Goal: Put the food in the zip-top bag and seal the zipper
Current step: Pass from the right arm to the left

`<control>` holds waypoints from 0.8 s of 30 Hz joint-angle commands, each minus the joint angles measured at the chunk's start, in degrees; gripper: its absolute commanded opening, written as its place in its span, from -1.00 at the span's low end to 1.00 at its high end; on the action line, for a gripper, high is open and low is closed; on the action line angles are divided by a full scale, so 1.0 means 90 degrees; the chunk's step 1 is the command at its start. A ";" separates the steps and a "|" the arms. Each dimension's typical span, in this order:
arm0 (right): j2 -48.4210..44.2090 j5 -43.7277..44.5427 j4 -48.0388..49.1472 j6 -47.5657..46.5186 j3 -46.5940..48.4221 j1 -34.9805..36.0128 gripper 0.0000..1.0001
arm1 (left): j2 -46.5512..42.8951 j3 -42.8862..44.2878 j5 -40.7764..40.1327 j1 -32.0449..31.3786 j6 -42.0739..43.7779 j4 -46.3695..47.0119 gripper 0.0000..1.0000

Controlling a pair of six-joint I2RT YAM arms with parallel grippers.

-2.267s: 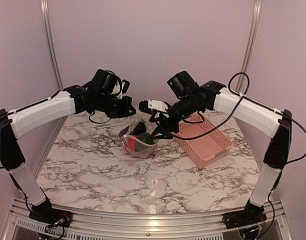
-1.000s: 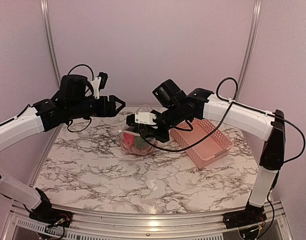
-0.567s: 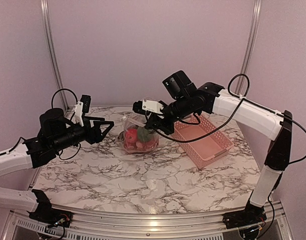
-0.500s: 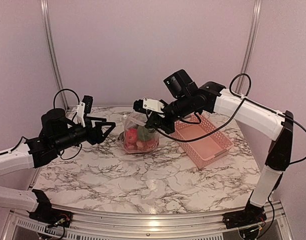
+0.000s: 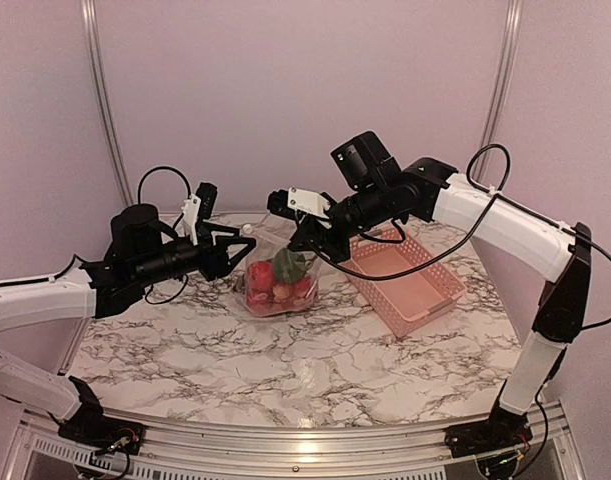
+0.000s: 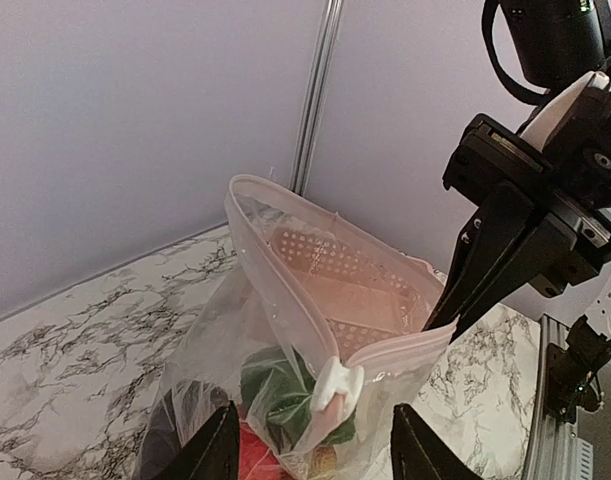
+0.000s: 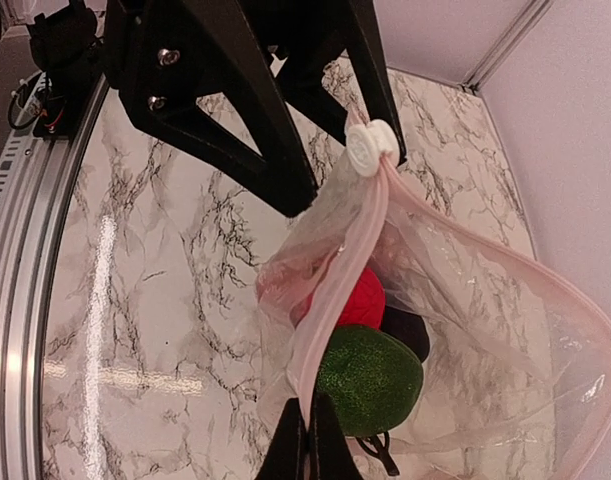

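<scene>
The clear zip-top bag [image 5: 275,285] stands on the marble table with the food inside: a green vegetable [image 7: 370,380], a red piece [image 7: 363,298] and a dark eggplant [image 6: 175,430]. My right gripper [image 7: 307,425] is shut on the zipper [image 7: 330,300] at the bag's right corner and holds that edge up. The strip's white slider [image 6: 335,385] sits at the other end. My left gripper [image 6: 315,405] is open, its fingers [image 6: 220,450] on either side of the slider without touching it. The bag's mouth [image 6: 315,250] gapes behind the slider.
A pink slatted basket [image 5: 405,285] lies on the table to the right of the bag, under the right arm. Aluminium posts [image 5: 97,100] and lilac walls close in the back and sides. The metal rail [image 5: 285,450] runs along the near edge.
The left arm has swung in from the left to the bag's slider, and its jaws have opened partway. The right gripper keeps its pinch on the bag's edge, slightly raised.
</scene>
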 commanded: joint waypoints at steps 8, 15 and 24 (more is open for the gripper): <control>-0.0198 -0.0079 0.0017 0.0124 0.0339 -0.0001 -1.00 | 0.0401 0.0405 0.0281 0.0004 0.0283 0.0547 -0.12; -0.0191 -0.0053 0.0002 0.0160 0.0375 -0.0043 -1.00 | 0.0543 0.0276 0.0264 0.0011 0.0506 0.0701 -0.09; -0.0179 0.0013 -0.0009 0.0175 0.0353 -0.0067 -1.00 | 0.0672 0.0255 0.0072 0.0012 0.0678 0.0857 -0.52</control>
